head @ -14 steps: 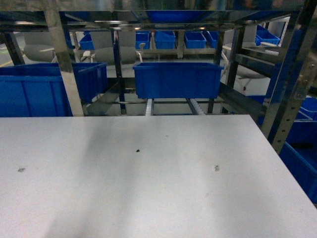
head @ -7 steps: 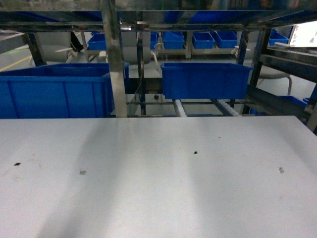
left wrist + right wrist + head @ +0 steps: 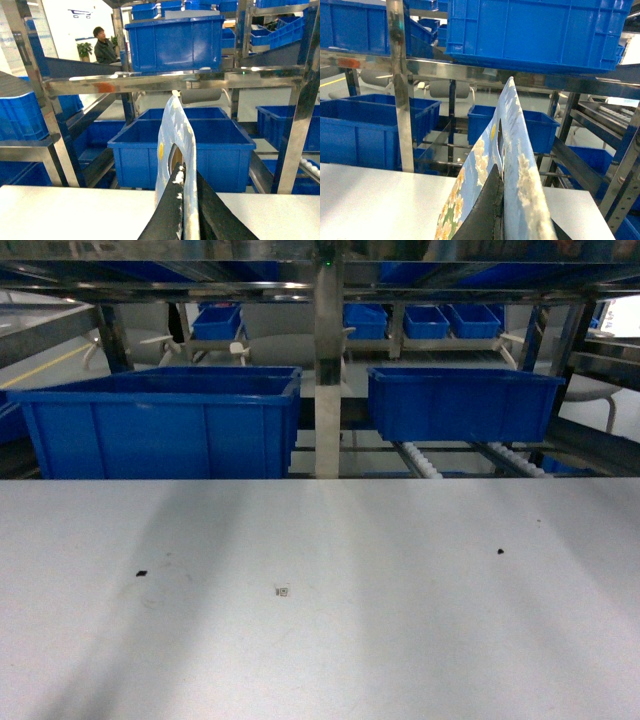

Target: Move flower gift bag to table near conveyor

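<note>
Both my grippers, left [image 3: 186, 210] and right [image 3: 501, 210], are clamped on the flower gift bag [image 3: 507, 165], held upright above the table [image 3: 320, 640]. Conveyor [image 3: 470, 455] behind the table's far edge, blue bins [image 3: 160, 420] on the rack.

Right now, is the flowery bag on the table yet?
Not yet. Done: the robot faces the table, with the conveyor just behind. In hand: the left gripper and right gripper each pinch the flower gift bag, held above the tabletop. Left: lowering and releasing it.
</note>
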### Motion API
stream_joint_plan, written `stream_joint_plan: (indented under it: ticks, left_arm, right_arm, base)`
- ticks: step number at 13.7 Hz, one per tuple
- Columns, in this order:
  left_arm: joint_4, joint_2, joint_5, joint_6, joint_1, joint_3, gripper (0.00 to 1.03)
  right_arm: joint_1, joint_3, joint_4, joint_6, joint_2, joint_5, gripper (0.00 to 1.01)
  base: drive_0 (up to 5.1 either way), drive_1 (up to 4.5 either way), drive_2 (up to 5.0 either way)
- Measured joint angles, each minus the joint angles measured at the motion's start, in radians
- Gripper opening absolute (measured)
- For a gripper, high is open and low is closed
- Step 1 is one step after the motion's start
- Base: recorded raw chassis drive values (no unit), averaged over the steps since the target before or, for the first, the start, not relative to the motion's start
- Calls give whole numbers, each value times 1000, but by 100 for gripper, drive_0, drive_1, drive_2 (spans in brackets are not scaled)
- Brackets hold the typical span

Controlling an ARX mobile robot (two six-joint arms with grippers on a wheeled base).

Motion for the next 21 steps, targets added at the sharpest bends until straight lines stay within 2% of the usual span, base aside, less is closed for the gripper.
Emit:
stream_joint_plan:
  ticks: [3,8,13,14,19,21]
  left_arm:
    - [2,0,12,0,-3,0,2]
    - [-1,-5,10,0,-3,0,2]
    - [1,5,10,0,-3,-2,2]
    - [2,4,10,0,-3,-2,2]
    - [2,4,10,0,-3,-2,2]
    - [1,4,10,0,-3,-2,2]
  right_arm:
    - [0,0,-2,0,0,5,2]
    - [0,0,-2,1,-6,7,2]
    - [0,0,-2,1,4,7,2]
    - [-2,-6,36,0,13,3,2]
    - [-21,-59,430,-14,354,-116,2]
    - [-36,-54,528,-21,506,-144,2]
  base:
    - [0,0,0]
    - [-4,429,-437]
    - [0,0,0]
    - [0,0,0]
    - [0,0,0]
    - [0,0,0]
